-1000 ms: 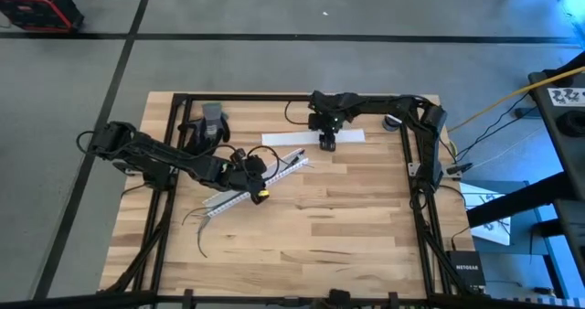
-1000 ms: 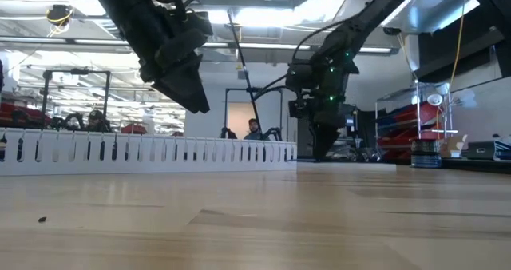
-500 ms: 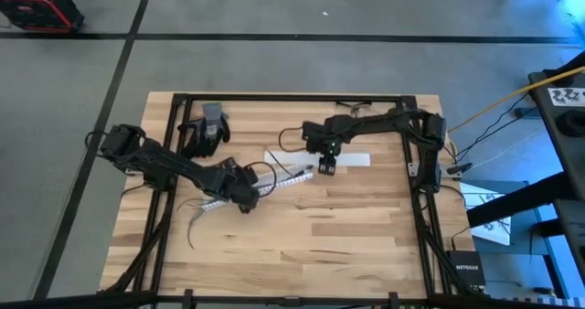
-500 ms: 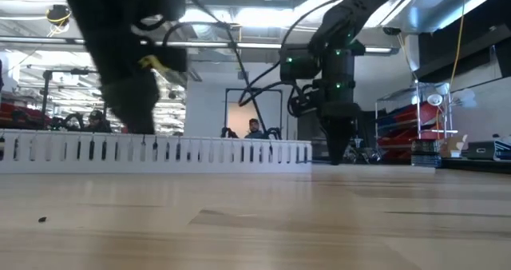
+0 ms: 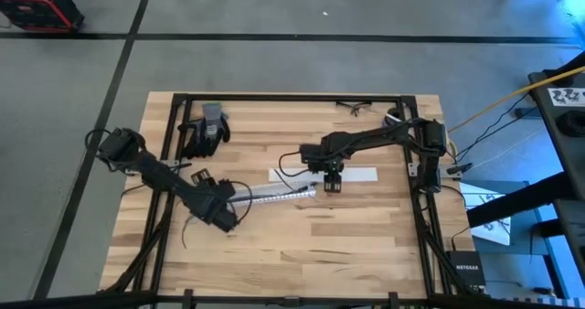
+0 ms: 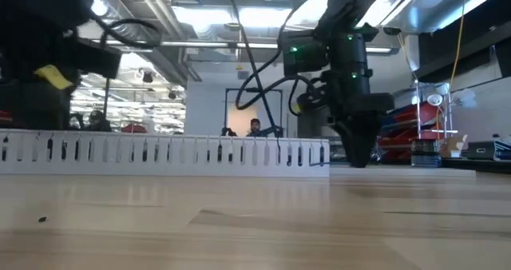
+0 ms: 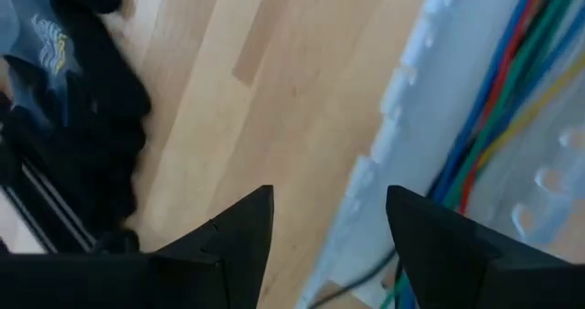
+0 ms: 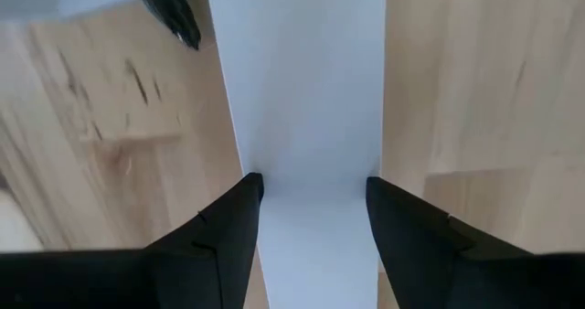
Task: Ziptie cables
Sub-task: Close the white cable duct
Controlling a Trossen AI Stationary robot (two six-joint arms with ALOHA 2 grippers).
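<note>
The left claw (image 5: pixel 222 215) sits low over the wooden worktop (image 5: pixel 356 236) at the left end of the long white slotted channel (image 5: pixel 274 193). In the left wrist view its two dark fingers (image 7: pixel 242 231) stand apart with bare wood and the channel's white wall (image 7: pixel 393 135) showing in the gap; nothing is pinched between them, so the left claw is open and empty. Just past the fingers, coloured wires (image 7: pixel 498 99) in blue, green, red and yellow run along inside the channel. A dark glove (image 7: pixel 64 99) lies on the wood off to one side, and the high view shows it (image 5: pixel 206 131) near the worktop's far left corner.

The cables (image 5: pixel 189 229), thin and dark, trail in a loose curve on the worktop just beside the left claw, on the side away from the channel. Whether the claw touches them cannot be told.

The right claw (image 5: pixel 330 183) points down over a flat white strip (image 5: pixel 352 175) lying near the middle of the worktop, close to the channel's right end. In the right wrist view its fingers (image 8: pixel 224 231) are spread to roughly the strip's width, one at each long edge of the white surface (image 8: pixel 297 90), with the strip visible between them. The claw is open, and whether the fingertips touch the strip cannot be told. The low view shows the right claw (image 6: pixel 357 154) hanging close above the worktop, just past the end of the channel (image 6: pixel 160 152)
</note>
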